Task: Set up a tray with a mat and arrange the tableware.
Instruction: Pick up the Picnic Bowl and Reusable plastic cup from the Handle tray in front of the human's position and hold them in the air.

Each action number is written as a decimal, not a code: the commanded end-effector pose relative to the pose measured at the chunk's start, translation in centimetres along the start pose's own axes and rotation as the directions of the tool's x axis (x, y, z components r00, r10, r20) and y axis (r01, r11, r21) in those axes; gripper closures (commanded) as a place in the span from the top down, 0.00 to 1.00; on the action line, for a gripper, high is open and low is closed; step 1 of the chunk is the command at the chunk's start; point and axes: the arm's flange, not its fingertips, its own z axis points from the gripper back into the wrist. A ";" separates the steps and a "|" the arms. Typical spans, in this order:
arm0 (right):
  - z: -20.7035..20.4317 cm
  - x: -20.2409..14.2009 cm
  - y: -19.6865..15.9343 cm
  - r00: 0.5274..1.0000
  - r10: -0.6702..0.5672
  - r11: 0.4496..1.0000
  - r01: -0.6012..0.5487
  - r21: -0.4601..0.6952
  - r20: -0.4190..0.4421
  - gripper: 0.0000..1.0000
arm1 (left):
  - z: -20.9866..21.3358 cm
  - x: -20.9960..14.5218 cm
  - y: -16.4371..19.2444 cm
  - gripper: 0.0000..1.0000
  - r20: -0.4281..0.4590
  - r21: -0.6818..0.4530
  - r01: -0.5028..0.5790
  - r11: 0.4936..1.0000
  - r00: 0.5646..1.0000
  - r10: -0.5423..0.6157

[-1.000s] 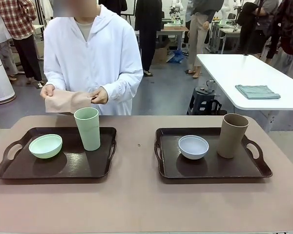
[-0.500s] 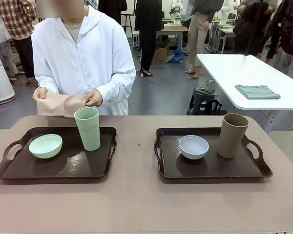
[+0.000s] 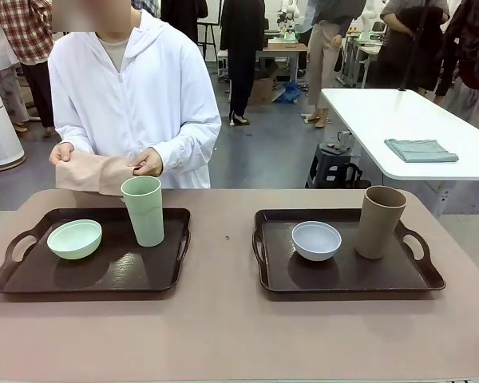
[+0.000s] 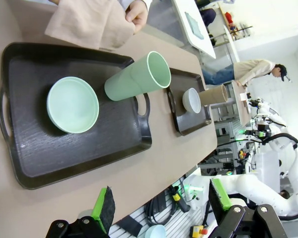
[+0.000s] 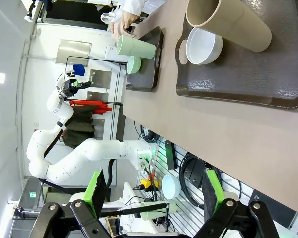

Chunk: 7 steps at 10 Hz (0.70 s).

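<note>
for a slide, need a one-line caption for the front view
Person holds beige mat behind left tray with mint bowl, green cup; right tray holds white bowl, tan cup.

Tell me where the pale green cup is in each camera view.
Front view: pale green cup upright at the back of the left tray.
Left wrist view: cup at upper middle, leaning sideways in the picture.
Right wrist view: cup small, top left.
Shared landmark: mint green bowl beside it on that tray.
</note>
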 end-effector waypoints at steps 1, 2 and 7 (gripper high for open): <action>-0.4 -0.2 -0.1 1.000 0.014 1.000 -0.014 0.020 0.013 1.00 | -0.2 0.0 0.1 1.00 0.014 -0.011 0.000 1.000 1.000 0.000; -0.4 -0.2 -0.1 1.000 0.014 1.000 -0.014 0.020 0.013 1.00 | -0.2 0.0 0.1 1.00 0.014 -0.011 0.000 1.000 1.000 0.000; -4.4 2.3 2.7 0.979 0.153 0.988 -0.155 -0.006 -0.138 1.00 | -0.6 1.1 -1.3 1.00 -0.076 0.104 0.034 0.994 0.997 -0.026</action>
